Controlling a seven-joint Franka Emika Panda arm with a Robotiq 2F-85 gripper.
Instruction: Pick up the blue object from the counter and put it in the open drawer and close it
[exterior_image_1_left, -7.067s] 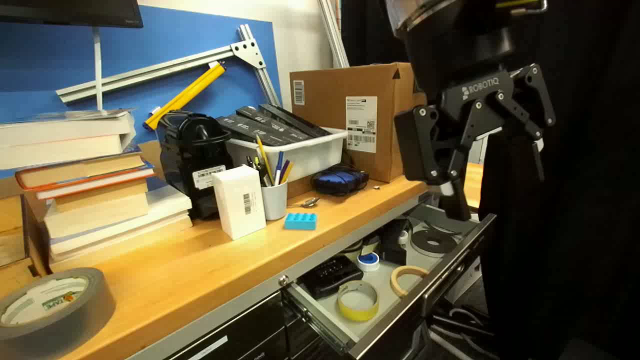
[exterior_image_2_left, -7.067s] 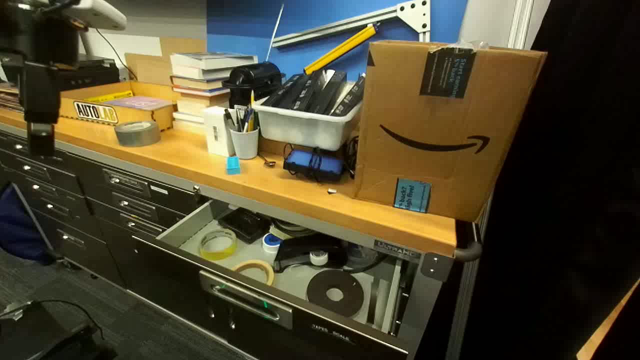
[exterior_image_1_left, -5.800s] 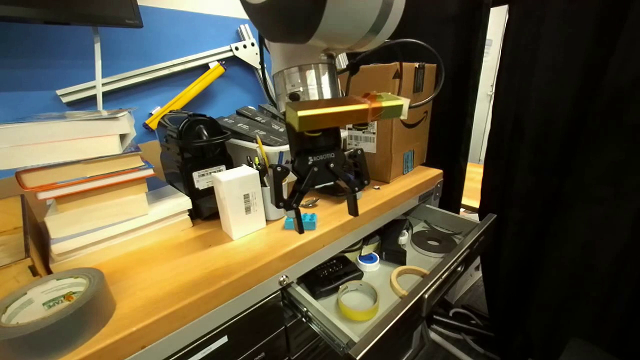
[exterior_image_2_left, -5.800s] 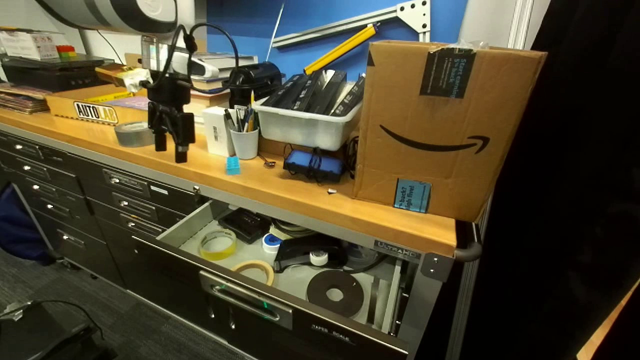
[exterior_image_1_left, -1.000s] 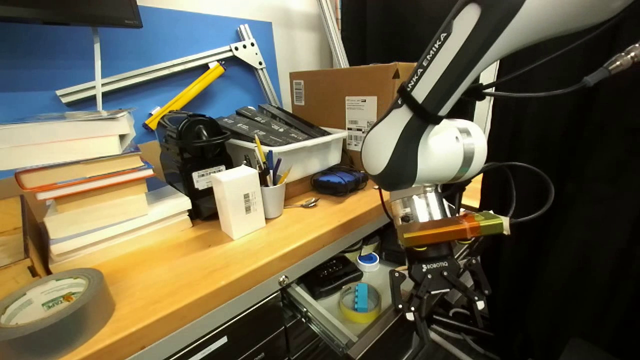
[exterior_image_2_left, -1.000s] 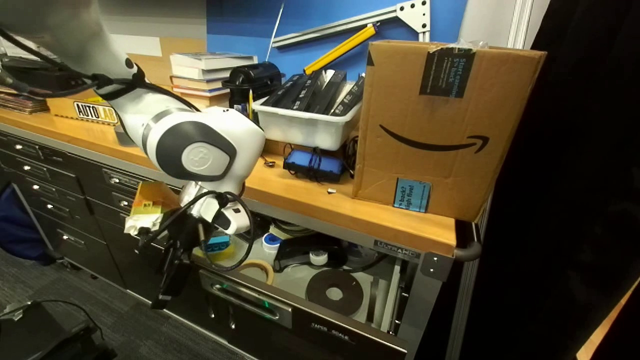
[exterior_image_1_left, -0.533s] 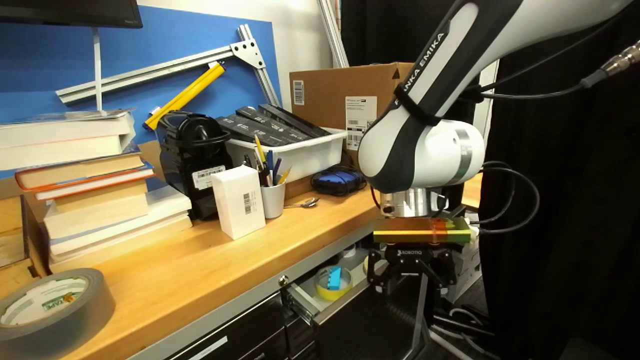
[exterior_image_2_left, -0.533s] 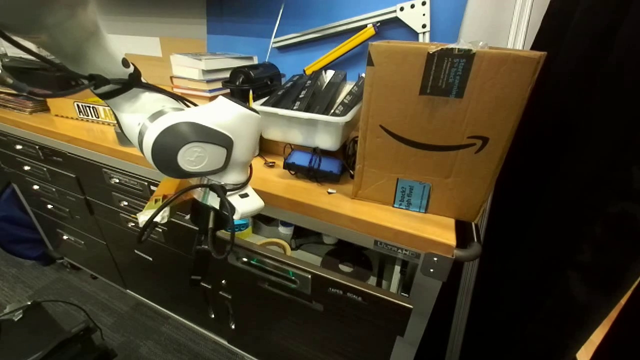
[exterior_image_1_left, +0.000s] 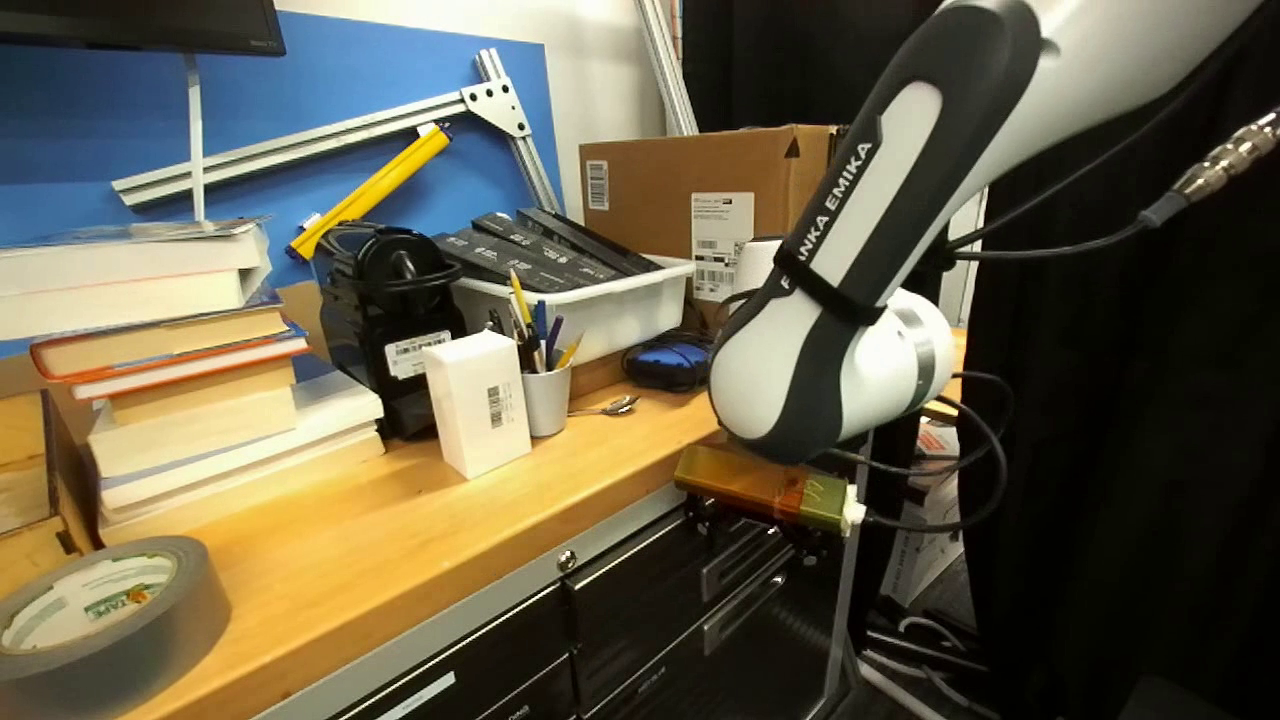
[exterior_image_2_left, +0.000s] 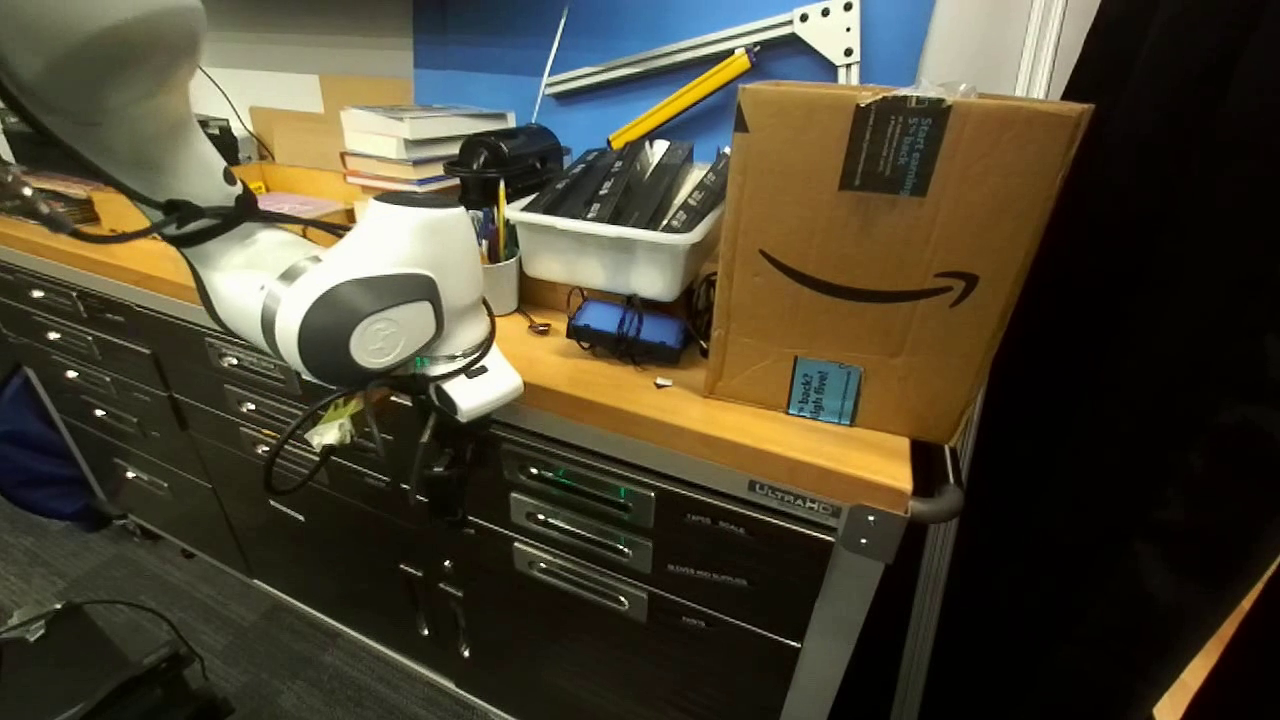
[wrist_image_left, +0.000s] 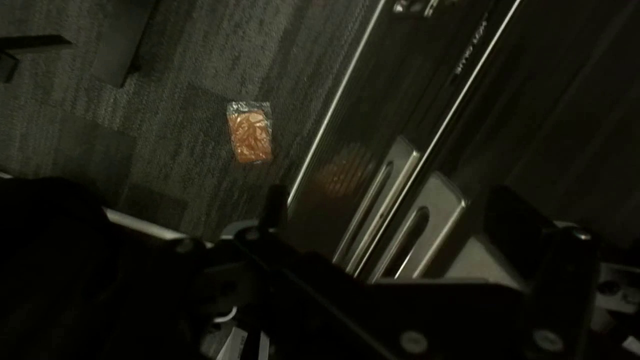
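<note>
One "ULTRAHD" plate (exterior_image_2_left: 793, 501) sits above the closed drawer (exterior_image_2_left: 668, 513); the gripper (wrist_image_left: 393, 207) is spread.

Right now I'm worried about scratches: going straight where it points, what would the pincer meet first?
Likely a metal drawer handle: in the wrist view it seems in line with the open pincer, though depth is unclear.

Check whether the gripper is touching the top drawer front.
Cannot tell: the gripper overlaps the drawer front in both exterior views; the wrist view shows no plain contact or gap.
</note>
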